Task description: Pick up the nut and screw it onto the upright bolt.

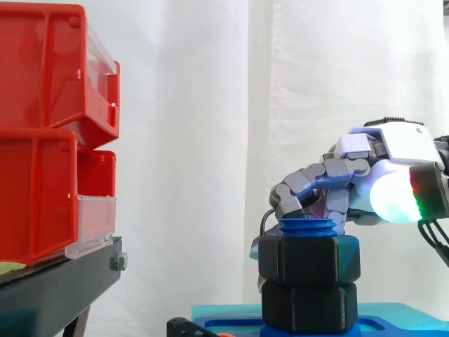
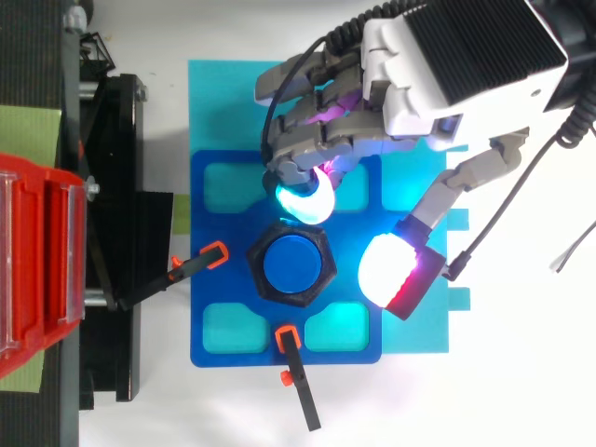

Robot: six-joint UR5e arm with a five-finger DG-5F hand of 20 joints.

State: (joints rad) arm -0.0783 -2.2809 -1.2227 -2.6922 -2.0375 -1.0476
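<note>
A black hex nut (image 1: 309, 260) sits on the blue upright bolt (image 2: 296, 264), whose top (image 1: 307, 227) pokes out above it. A second black hex piece (image 1: 309, 305) lies under the nut on the blue base plate (image 2: 223, 279). My hand (image 2: 466, 56) hovers over the far right of the bolt. Its loosely bent fingers reach down to the nut's far edge, where a cyan fingertip (image 2: 307, 200) glows. The thumb pad (image 2: 386, 268) glows white and red, stands apart to the right of the nut and higher than it. Nothing is held.
Two orange-tipped black clamps (image 2: 212, 255) (image 2: 289, 340) hold the base plate on a cyan mat (image 2: 223, 102). Red bins (image 1: 42, 140) are stacked on a black stand (image 1: 56, 281) to the left, a short gap away from the plate.
</note>
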